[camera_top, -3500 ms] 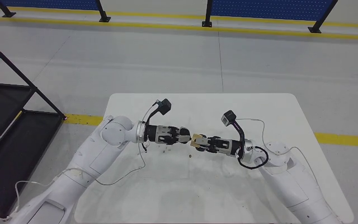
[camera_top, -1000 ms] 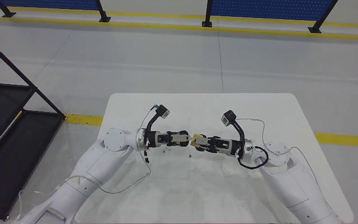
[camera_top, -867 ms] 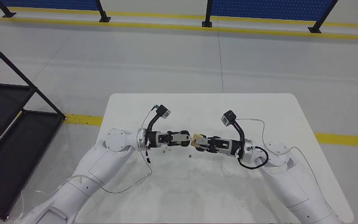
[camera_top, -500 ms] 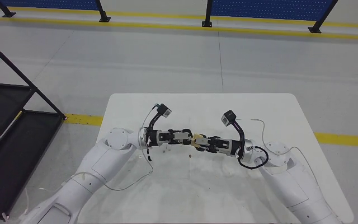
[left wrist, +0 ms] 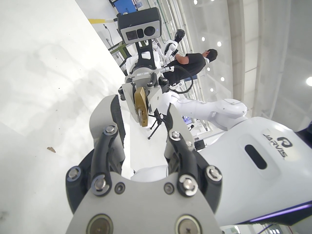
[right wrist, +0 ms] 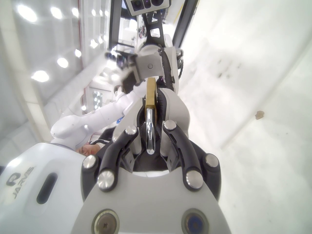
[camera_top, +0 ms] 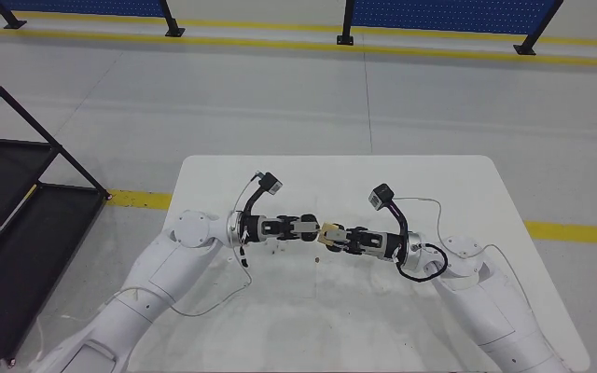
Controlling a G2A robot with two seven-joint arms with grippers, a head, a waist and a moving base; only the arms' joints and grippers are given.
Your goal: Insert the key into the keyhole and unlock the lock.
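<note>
The right gripper [right wrist: 153, 102] is clenched on the brass lock [right wrist: 151, 90], held above the table [camera_top: 420, 186] at its middle. The left gripper [left wrist: 142, 107] faces the lock's free end, jaws released. The key is too small to make out there, so I'd close squarely, then twist without dragging the lock.

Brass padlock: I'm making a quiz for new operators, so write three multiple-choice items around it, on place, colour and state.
1. Where is the rectangular brass padlock? A in a drawer; B between the jaws of the right gripper; C on a shelf.
2. What colour is its curved metal shackle? A red; B black; C silver.
3. How do the jaws of the left gripper stand? A open; B shut on the padlock; C shut on a cloth.
Key: B, the right wrist view shows it clamped there; C, it shines silver; A, a clear gap parts them.
</note>
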